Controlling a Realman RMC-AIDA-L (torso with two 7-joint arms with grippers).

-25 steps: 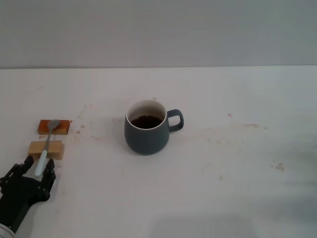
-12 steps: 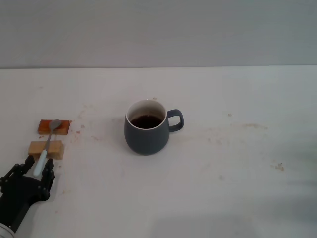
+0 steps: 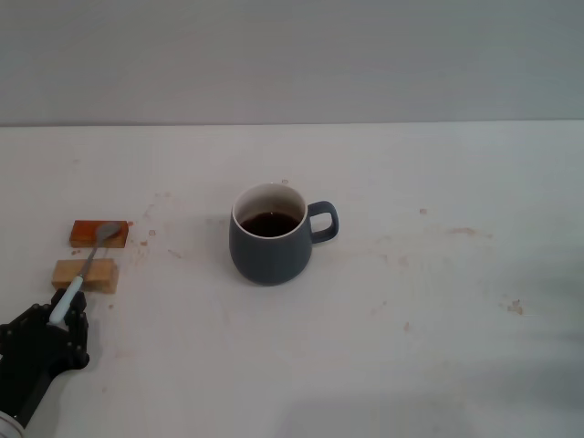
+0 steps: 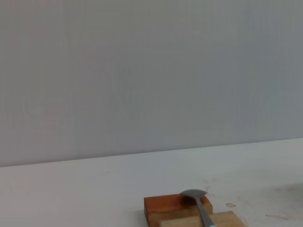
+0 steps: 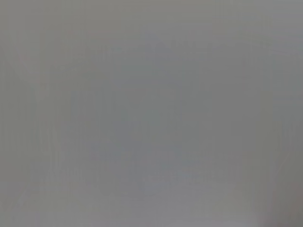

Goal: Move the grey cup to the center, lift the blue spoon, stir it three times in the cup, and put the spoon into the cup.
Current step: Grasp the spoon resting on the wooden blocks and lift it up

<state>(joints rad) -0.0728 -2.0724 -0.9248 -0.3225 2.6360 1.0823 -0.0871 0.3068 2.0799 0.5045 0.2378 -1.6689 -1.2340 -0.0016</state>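
Grey cup [image 3: 271,234] holding dark liquid, mid-table [image 3: 411,365], handle to robot's right; blue spoon [image 3: 84,270] lying across orange block [image 3: 99,234] and tan block [image 3: 85,275] at left, its handle end pinched by left pincer [image 3: 66,308]; right pincer unseen.

obstacles: 2 blocks [image 3: 91,254] left | grey cup [image 3: 269,235] centre | elsewhere open

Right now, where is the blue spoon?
In the head view the blue spoon lies at the table's far left, bowl on the orange block, neck across the tan block, handle end in the left gripper.
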